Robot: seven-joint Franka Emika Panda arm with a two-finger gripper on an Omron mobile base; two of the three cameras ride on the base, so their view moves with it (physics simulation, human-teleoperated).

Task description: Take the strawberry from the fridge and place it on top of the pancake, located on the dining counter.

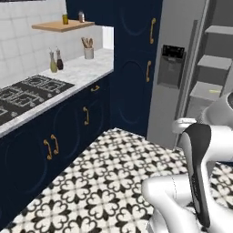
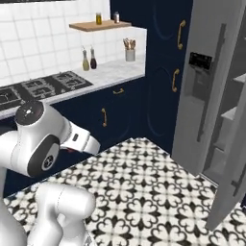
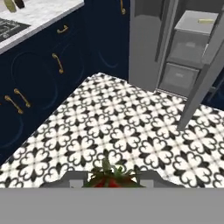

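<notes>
Two jaws gripped the strawberry point(image 3: 109, 178) over the floor, so I judged a level, unhurried carry from the fridge point(image 1: 182, 68) best.

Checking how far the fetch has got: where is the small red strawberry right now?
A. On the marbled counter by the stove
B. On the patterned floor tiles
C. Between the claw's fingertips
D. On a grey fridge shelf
C: the hand view shows the small red strawberry with green leaves pinched in the shut claw, above the black-and-white patterned floor.

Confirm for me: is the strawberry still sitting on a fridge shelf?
No. In the hand view the strawberry sits between the pincer fingertips above the patterned floor, away from the open fridge.
</notes>
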